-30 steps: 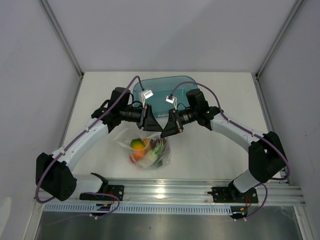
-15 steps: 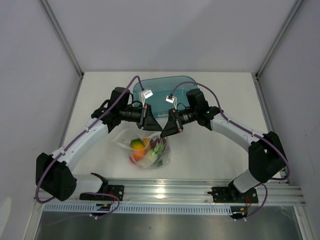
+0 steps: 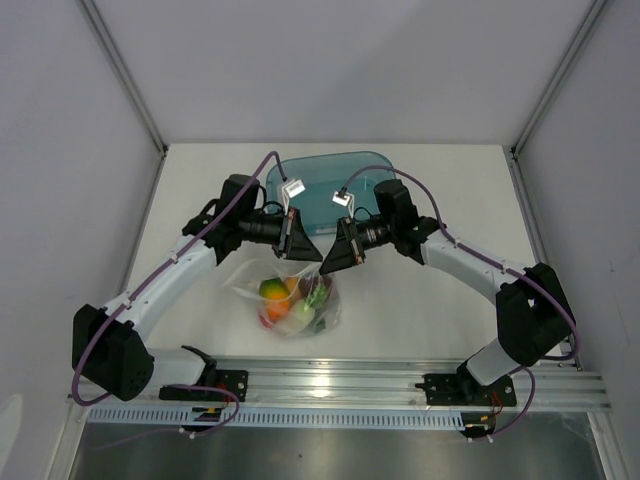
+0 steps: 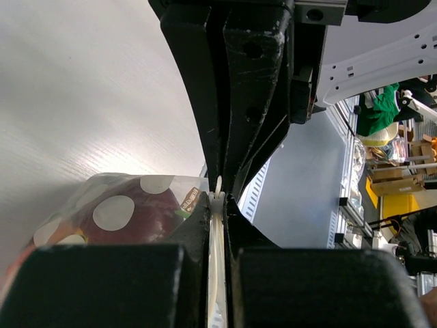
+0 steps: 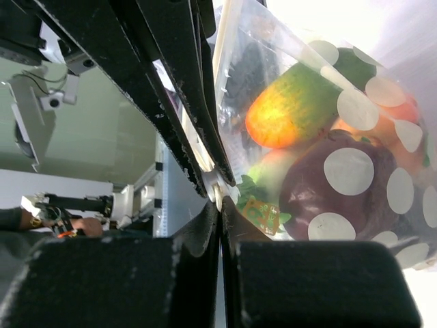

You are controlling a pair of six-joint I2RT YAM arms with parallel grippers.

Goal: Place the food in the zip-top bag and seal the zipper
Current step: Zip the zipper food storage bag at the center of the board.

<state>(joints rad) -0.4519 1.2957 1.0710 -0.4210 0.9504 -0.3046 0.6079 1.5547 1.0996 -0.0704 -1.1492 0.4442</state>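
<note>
— fingers update: the left fingers (image 4: 109, 287) were partly spread a second ago, and now they're clamped flat on the zipper (image 4: 216, 232) at the mouth of the zip-top bag (image 3: 322, 312). the right fingers (image 5: 102, 287) were already pinched shut on that same strip and haven't let go. the bag hasn't shifted. it's on the counter (image 3: 430, 300) between the two arms with the food (image 3: 272, 290) inside, and i see no loose pieces.

— so loading looks done and this is the sealing part? both pinches sit almost tip to tip, so i'd guess one has to slide outward along the strip.

— yeah. room-wise, the teal tub (image 3: 330, 175) is just behind the wrists and the metal rail (image 3: 400, 382) is just in front of the bag. sideways it's bare counter both ways, walls well apart. can't tell how much of the strip is already pressed.
</note>
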